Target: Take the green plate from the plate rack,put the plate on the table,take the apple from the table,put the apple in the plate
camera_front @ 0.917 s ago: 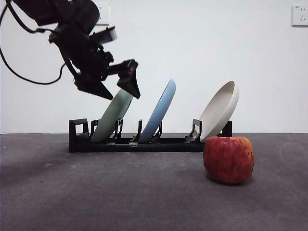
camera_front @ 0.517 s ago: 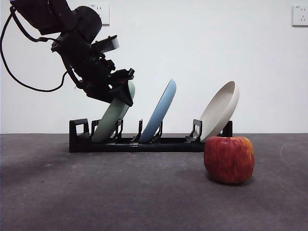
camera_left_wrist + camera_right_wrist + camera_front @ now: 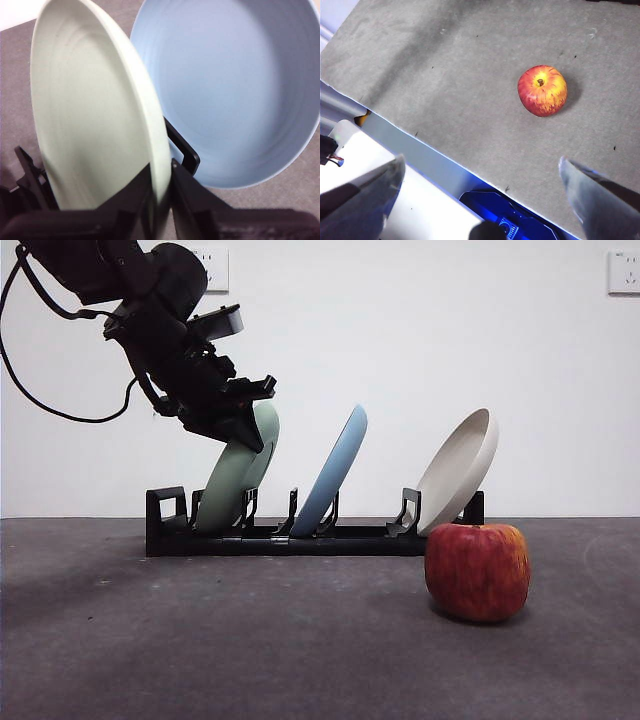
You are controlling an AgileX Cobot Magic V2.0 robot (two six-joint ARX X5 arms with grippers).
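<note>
- Gripping the upper rim of the green plate (image 3: 238, 475), the left gripper (image 3: 252, 418) came into the front view from the top left, big and dark, its jaws closed down onto the plate's edge.
- Front view: the green plate stood tilted in the left end of the plate rack (image 3: 300, 535), its foot apparently in a slot, though the holders hid the contact. A light blue plate (image 3: 330, 472) leaned in the middle of the rack and a cream plate (image 3: 458, 470) at the right end. The apple (image 3: 477, 571) sat on the table (image 3: 250, 640), in front of the rack's right end and apart from it.
- Left wrist view: the two black jaws pinched the green plate's (image 3: 95, 125) rim from both sides, with no gap visible; the light blue plate (image 3: 235, 90) stood just behind.
- Right wrist view: the right gripper (image 3: 480, 190) hung high over the table's (image 3: 445, 85) near edge, jaws spread wide and holding nothing, well apart from the apple (image 3: 542, 90), which lay alone on the bare surface.
</note>
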